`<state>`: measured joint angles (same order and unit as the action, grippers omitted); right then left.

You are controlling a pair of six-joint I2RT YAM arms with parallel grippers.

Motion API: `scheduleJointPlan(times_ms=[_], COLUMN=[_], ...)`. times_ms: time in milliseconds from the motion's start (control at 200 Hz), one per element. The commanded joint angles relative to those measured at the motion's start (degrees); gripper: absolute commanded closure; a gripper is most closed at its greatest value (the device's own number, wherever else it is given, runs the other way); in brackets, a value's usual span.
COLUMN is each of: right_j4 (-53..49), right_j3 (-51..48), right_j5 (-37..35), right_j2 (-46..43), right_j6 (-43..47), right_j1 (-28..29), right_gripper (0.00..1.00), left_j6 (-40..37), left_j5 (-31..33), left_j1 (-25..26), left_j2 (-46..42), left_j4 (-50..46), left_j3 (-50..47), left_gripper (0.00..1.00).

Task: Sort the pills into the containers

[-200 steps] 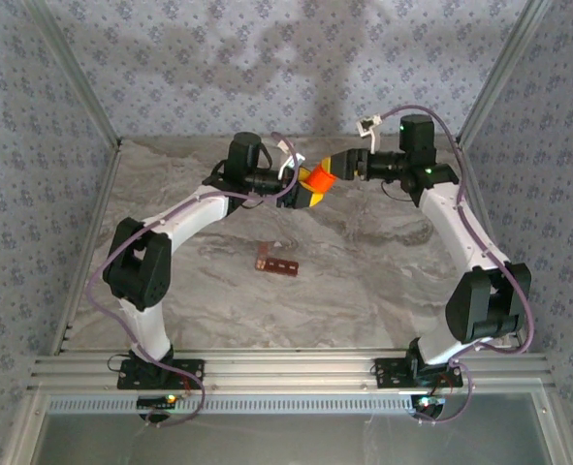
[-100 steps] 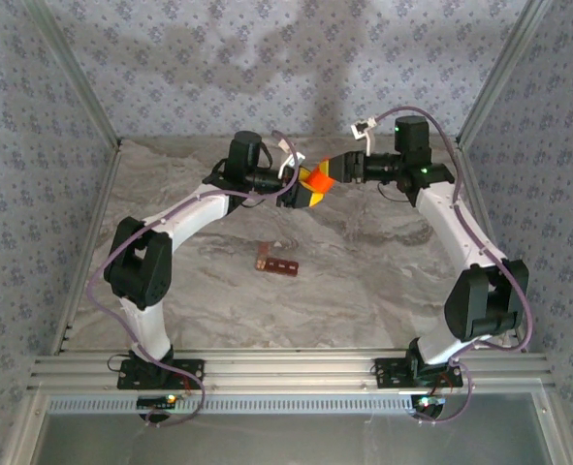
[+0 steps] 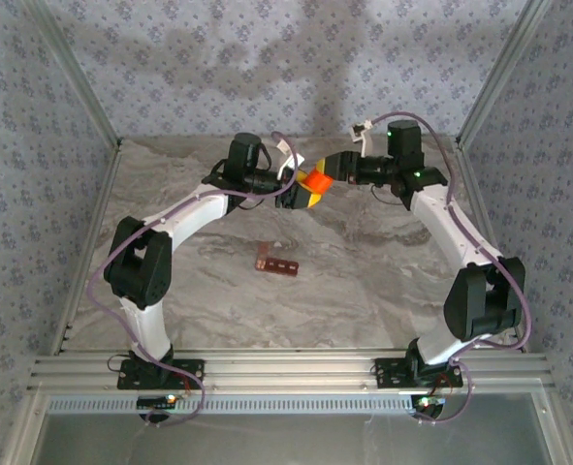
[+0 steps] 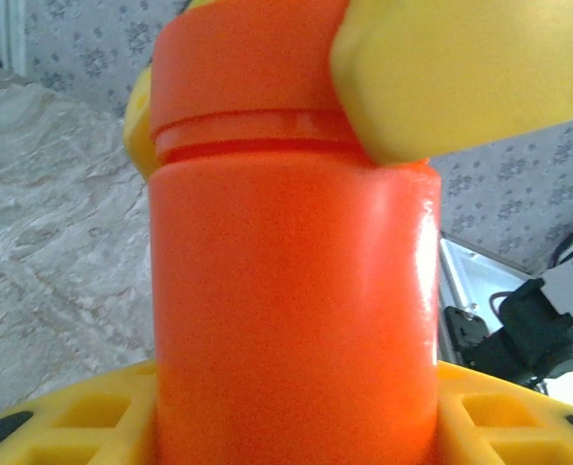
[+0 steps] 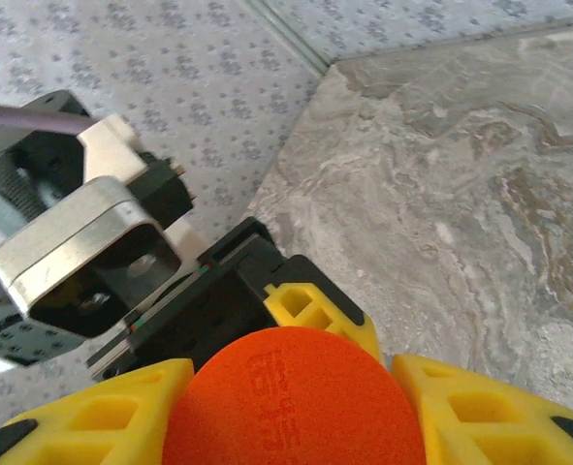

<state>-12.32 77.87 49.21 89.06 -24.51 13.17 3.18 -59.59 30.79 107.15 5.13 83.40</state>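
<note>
Cap [image 5: 291, 397] now pinched by your right jaws, just moved in; left jaws clamp the orange bottle [image 3: 315, 182] beneath it, looks ready for unscrewing

Bottle [image 4: 286, 291]: glossy, smooth orange plastic; pads [image 4: 461, 77]: matt yellow; table [image 3: 383, 271]: smooth, marble-look surface.

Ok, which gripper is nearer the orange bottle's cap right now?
Right. The right gripper has its fingers against both sides of the cap; the left gripper clamps the orange bottle lower down, around its body below the cap.
</note>
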Motion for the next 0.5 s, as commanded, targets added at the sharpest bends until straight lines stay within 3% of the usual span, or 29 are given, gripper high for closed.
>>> scheduleJointPlan(times_ms=[0,90,195,250,350,365,375,385,495], right_j4=[-0.7,1.3,2.4,1.9,0.6,0.4,0.3,0.2,-0.3], right_j3=[-3.1,-4.7,-5.6,-5.6,-5.8,-5.9,-6.0,-6.0,-7.0], right_j5=[-4.0,-5.8,-8.1,-9.6,-13.1,-13.7,-14.1,-14.5,-17.9], right_j2=[-1.7,-2.5,-3.2,-3.5,-3.7,-3.7,-3.6,-3.7,-3.7], right_j6=[-5.4,-4.9,-3.8,-2.7,-1.2,-1.0,-0.9,-0.8,0.5], right_j1=[2.7,2.9,3.0,3.0,3.0,3.0,3.0,3.0,2.9], right_gripper=[0.73,0.73,0.74,0.74,0.76,0.77,0.77,0.77,0.78], left_j6=[-2.6,-2.8,-2.9,-2.6,-2.8,-2.8,-2.8,-2.8,-3.5], left_j5=[2.5,3.5,6.4,8.6,11.6,11.8,12.0,12.1,14.0], left_j1=[0.6,0.6,0.5,0.6,0.5,0.5,0.5,0.5,0.4], left_j2=[-1.9,-1.9,-2.2,-2.5,-3.2,-3.4,-3.5,-3.6,-5.4], left_j4=[2.7,2.4,2.0,2.0,2.0,2.1,2.1,2.1,2.4], left_j3=[0.4,0.2,-0.3,-0.8,-2.3,-2.5,-2.7,-3.0,-5.9], left_gripper=[1.00,1.00,0.89,0.76,0.40,0.28,0.11,0.04,0.02])
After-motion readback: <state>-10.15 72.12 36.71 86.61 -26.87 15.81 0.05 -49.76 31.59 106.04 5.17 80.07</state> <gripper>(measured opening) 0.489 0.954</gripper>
